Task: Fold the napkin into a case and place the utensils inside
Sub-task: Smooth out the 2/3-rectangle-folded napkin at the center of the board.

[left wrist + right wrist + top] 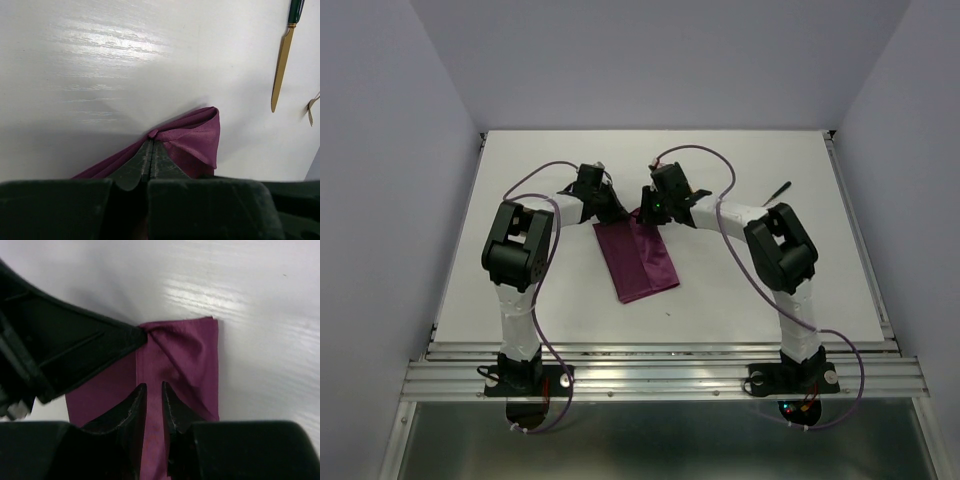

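The magenta-purple napkin (640,265) lies folded into a long strip at the table's middle, its far end lifted between the two grippers. My left gripper (618,214) is shut on the far corner of the napkin (197,137), with the cloth bunched at the tips of the left gripper (151,136). My right gripper (151,387) sits over the napkin (195,355), its jaws narrowly apart with no cloth pinched between them. One of the utensils, a gold knife (281,65) with a dark handle, lies apart to the right (778,190). A second utensil (311,106) barely shows.
The left gripper's finger (75,355) reaches in from the left in the right wrist view and meets the napkin's corner. White table (520,290) with grey walls on both sides and a metal rail (660,375) along the near edge.
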Controlling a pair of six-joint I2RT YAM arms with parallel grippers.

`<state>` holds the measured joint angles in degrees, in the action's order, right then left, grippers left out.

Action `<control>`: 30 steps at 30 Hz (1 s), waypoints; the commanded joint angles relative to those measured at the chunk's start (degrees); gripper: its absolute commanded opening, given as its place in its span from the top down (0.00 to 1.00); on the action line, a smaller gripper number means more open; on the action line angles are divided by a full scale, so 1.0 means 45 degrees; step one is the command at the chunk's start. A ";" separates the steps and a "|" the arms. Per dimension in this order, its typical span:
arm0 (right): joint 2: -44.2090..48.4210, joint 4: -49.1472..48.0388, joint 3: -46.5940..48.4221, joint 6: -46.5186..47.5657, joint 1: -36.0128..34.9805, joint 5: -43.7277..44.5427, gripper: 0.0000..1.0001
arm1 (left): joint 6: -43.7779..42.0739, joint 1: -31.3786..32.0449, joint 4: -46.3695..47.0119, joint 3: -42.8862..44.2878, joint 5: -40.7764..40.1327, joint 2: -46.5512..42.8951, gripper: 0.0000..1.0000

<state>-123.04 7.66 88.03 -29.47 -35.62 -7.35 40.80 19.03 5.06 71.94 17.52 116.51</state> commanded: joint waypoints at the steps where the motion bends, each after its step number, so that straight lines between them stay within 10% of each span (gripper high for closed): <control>1: 0.2379 -0.0217 -0.1160 0.0299 -0.0093 0.1183 0.75 | -0.0569 0.0069 -0.0870 0.0204 -0.0553 0.0437 1.00; 30: 0.4510 -0.1350 -0.7255 0.0047 -0.0443 -0.0513 0.78 | -0.2249 0.0069 -0.1984 0.1415 -0.0397 0.0808 1.00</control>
<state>-105.25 1.58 58.94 -27.86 -35.44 -8.12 33.63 19.29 0.05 76.99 17.23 118.45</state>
